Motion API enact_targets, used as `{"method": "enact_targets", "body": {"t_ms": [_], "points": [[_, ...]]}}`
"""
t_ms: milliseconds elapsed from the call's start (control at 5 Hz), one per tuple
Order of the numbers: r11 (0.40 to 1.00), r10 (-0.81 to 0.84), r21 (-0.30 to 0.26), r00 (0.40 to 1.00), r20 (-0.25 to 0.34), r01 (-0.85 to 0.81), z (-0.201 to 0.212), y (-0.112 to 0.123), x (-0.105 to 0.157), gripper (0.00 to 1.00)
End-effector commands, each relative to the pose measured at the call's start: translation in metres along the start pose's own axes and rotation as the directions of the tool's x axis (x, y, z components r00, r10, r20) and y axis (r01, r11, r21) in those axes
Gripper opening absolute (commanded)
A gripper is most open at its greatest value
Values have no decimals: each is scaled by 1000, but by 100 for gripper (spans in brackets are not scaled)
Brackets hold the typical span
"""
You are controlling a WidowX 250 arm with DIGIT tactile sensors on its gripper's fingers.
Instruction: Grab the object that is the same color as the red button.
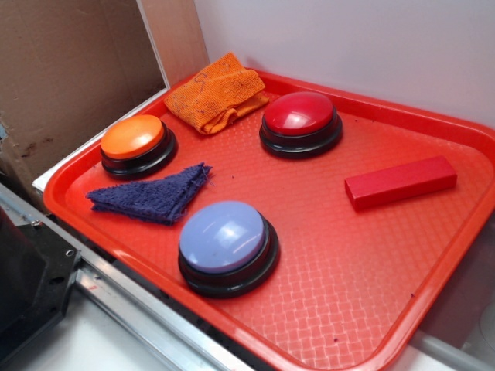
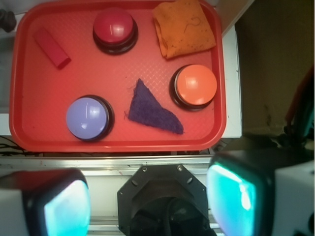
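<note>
A long flat red block (image 1: 401, 182) lies on the red tray (image 1: 348, 294) at its right side; the wrist view shows the block (image 2: 51, 47) near the tray's top-left corner. The red button (image 1: 300, 122), a glossy dome on a black base, stands at the tray's back; in the wrist view the red button (image 2: 115, 29) is at top centre. My gripper (image 2: 150, 201) is open, high above the robot's base and well short of the tray, its two cyan pads (image 2: 235, 196) wide apart with nothing between them. The exterior view does not show the gripper.
An orange button (image 1: 138, 144) and an orange cloth (image 1: 216, 93) sit at the tray's back left. A pale blue button (image 1: 227, 246) stands at the front, a dark blue cloth (image 1: 155, 195) beside it. A metal rail (image 1: 131, 297) and black base (image 2: 165, 201) lie before the tray.
</note>
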State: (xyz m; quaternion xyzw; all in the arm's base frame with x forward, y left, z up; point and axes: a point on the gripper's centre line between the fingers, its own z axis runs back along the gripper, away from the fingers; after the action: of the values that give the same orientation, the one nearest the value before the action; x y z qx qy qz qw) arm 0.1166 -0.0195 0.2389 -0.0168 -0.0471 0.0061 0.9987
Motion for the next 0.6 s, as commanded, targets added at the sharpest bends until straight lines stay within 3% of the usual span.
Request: {"method": "enact_targets", "body": {"t_ms": [0, 200, 400], "points": [[999, 42, -28, 999, -10, -42, 6, 13, 59, 100], [998, 46, -49, 998, -34, -47, -3, 20, 94, 100], [996, -56, -71, 997, -57, 52, -13, -4, 128, 100]]}}
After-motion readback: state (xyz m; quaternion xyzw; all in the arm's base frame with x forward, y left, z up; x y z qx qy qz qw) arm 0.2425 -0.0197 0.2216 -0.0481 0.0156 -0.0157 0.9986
